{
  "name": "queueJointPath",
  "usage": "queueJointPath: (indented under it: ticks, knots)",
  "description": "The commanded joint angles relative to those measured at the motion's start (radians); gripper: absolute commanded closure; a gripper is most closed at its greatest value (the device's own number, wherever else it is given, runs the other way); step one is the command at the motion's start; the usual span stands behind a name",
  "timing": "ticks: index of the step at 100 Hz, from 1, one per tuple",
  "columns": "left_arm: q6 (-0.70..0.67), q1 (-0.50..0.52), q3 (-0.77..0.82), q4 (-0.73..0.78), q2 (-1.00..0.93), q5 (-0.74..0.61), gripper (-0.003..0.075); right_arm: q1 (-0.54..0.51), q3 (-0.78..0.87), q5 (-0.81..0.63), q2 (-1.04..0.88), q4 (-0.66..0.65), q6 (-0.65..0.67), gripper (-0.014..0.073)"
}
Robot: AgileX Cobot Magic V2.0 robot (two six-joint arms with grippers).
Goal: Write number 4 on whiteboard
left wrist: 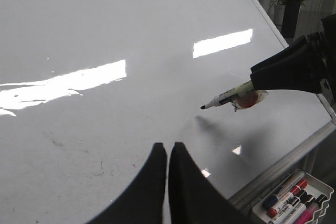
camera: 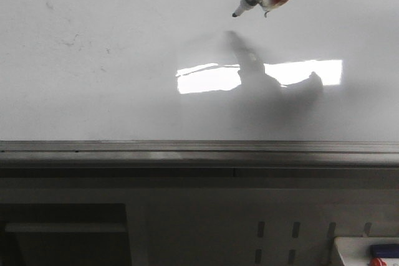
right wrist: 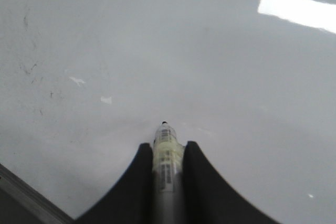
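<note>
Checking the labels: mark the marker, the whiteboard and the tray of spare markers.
marker [left wrist: 227, 97]: left wrist view, on its pale barrel.
whiteboard [camera: 112, 91]: front view, on bare white surface.
tray of spare markers [left wrist: 320, 184]: left wrist view, on its far rim.

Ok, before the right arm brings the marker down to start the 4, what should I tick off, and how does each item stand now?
1. Marker held in right gripper: ok.
2. Cap off, dark tip exposed: ok.
3. Tip touching the whiteboard: not ok, it looks raised, its shadow lying apart from it.
4. Board free of earlier strokes: ok, only faint smudges.
5. Left gripper shut and clear of the writing spot: ok.
6. Ink flow: cannot tell.
</note>
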Motion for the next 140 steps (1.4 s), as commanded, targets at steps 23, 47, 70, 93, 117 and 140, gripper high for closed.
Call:
queueJointPath:
  ticks: [23, 47, 70, 93, 117, 140]
  knots:
    - [-0.009, 0.003, -0.027, -0.017, 0.004, -0.046, 0.0741, -0.011, -0.035, 0.048, 0.024, -0.078, -0.002, 0.0666]
    - [-0.009, 0.003, -0.027, -0.017, 0.004, -0.046, 0.0741, -0.037, -0.035, 0.046, 0.068, -0.060, -0.002, 0.0666]
    - [-0.009, 0.003, -0.027, -0.017, 0.004, -0.046, 0.0741, -0.037, -0.035, 0.010, 0.068, 0.003, -0.002, 0.0666]
    - [-0.009, 0.003, -0.027, -0.017, 0.004, -0.046, 0.0741, -0.037, -0.035, -0.129, 0.104, 0.120, -0.002, 0.0666]
    - [-0.009, 0.003, -0.027, -0.017, 0.004, -0.046, 0.0741, -0.015, -0.035, -0.125, 0.172, 0.126, -0.002, 0.0666]
    - [-0.009, 0.003, -0.027, -0.017, 0.004, -0.046, 0.0741, -0.015, -0.035, -0.035, 0.172, 0.126, -0.002, 0.0666]
